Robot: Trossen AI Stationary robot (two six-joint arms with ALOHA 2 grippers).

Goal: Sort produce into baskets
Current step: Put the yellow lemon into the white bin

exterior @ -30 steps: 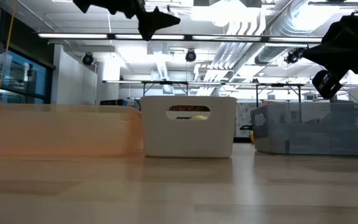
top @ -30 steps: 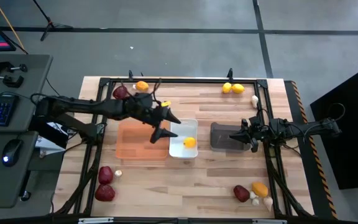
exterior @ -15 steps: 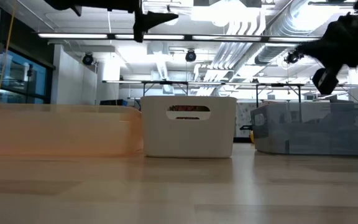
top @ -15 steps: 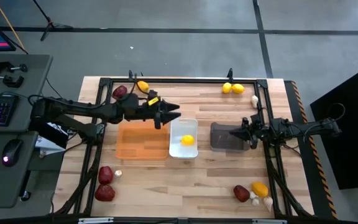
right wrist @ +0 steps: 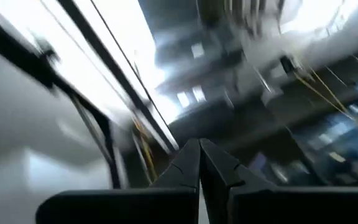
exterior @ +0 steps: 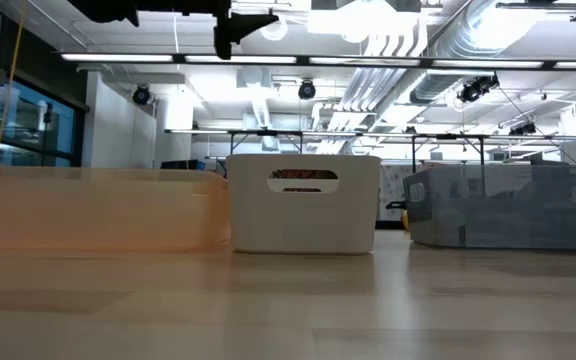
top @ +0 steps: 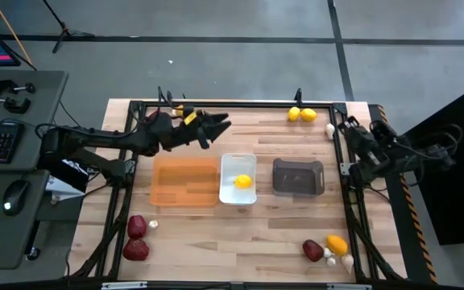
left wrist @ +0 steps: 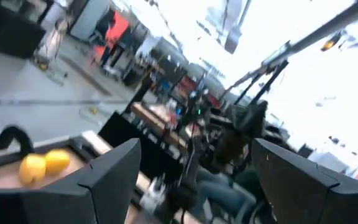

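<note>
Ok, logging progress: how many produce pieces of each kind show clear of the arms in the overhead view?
Dark red pieces: 3
Lemons: 3
Orange-yellow pieces: 1
Garlic bulbs: 5
Total: 12

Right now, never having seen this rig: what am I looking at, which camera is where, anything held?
Two dark robot arms work at a wooden table. One camera looks straight down, one sits at tabletop height, and one rides on each wrist. The left gripper hovers open and empty beyond the flat orange tray. The right gripper is shut on nothing, pulled back to the table's right edge. One yellow lemon-like piece lies in the small white bin; the dark grey bin looks empty. Other produce sits near the corners.
</note>
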